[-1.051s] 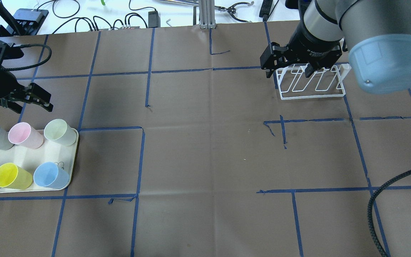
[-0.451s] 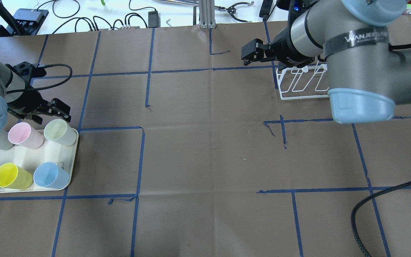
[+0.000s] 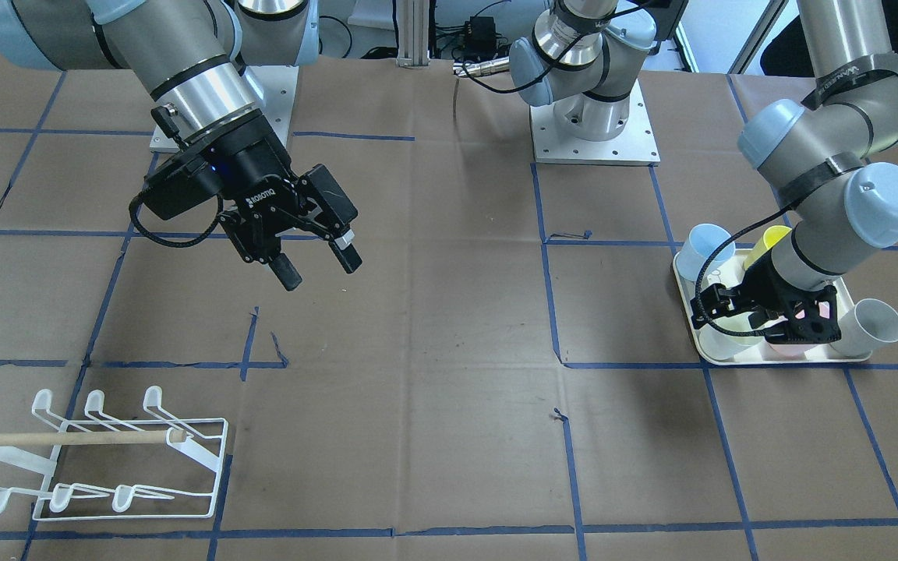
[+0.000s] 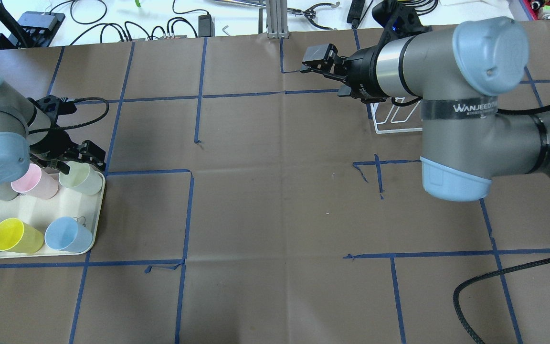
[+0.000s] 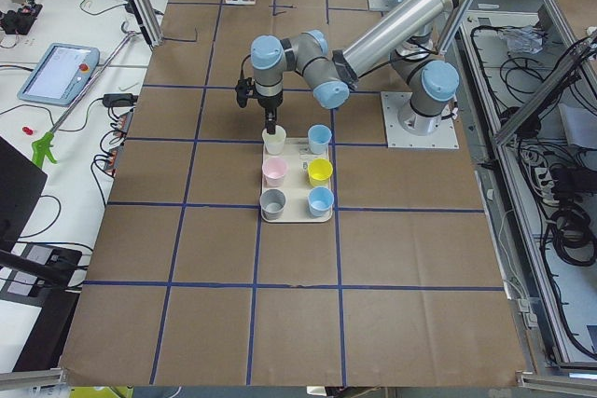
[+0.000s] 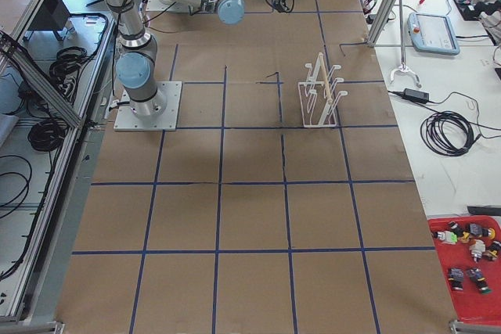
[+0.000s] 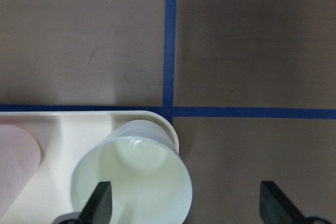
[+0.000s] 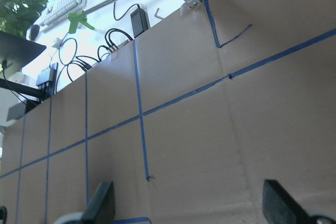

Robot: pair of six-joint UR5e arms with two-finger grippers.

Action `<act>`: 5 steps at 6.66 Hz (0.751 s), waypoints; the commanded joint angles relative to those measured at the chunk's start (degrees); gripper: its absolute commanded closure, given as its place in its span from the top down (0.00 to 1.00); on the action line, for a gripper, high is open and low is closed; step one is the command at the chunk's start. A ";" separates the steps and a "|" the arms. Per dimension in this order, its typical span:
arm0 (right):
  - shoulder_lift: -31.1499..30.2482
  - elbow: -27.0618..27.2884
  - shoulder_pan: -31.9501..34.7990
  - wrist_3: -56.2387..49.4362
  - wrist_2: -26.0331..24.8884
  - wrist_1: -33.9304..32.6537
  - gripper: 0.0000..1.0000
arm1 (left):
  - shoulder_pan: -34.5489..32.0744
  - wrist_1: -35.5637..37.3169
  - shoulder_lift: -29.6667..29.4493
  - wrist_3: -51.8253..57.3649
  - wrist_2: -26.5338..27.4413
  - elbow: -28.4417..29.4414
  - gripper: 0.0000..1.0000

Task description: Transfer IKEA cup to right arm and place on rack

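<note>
Left arm (image 4: 3,119) moved down to pale-green cup (image 4: 81,177); jaws apart over rim.

The worktop (image 4: 275,215) is covered in dull brown paper with smooth blue tape (image 4: 187,215), the rack (image 3: 118,499) is white wire with a pale wooden bar (image 3: 67,439), and the cups (image 4: 17,235) look like smooth plastic.

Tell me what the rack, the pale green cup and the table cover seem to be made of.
Rack: white coated metal wire, probably, from its thin bent rods; its crossbar looks like pale wood. Pale green cup: likely matte plastic, smooth and evenly tinted. Table cover: brown paper, creased, with blue tape.
</note>
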 commanded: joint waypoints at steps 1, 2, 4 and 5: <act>0.48 5.79 0.14 17.43 3.23 -14.20 1.00 | 0.06 0.14 -0.16 0.14 0.14 -1.42 0.99; 0.39 8.07 0.22 21.23 3.23 -18.25 0.99 | 0.06 0.14 -0.16 0.23 0.32 -1.33 0.99; 0.30 9.67 0.31 22.33 4.19 -21.45 0.99 | 0.06 0.22 -0.16 0.32 3.38 -1.25 0.74; 0.30 9.76 0.31 24.07 4.55 -21.46 0.99 | 0.06 0.31 -0.16 0.49 3.40 -1.25 0.51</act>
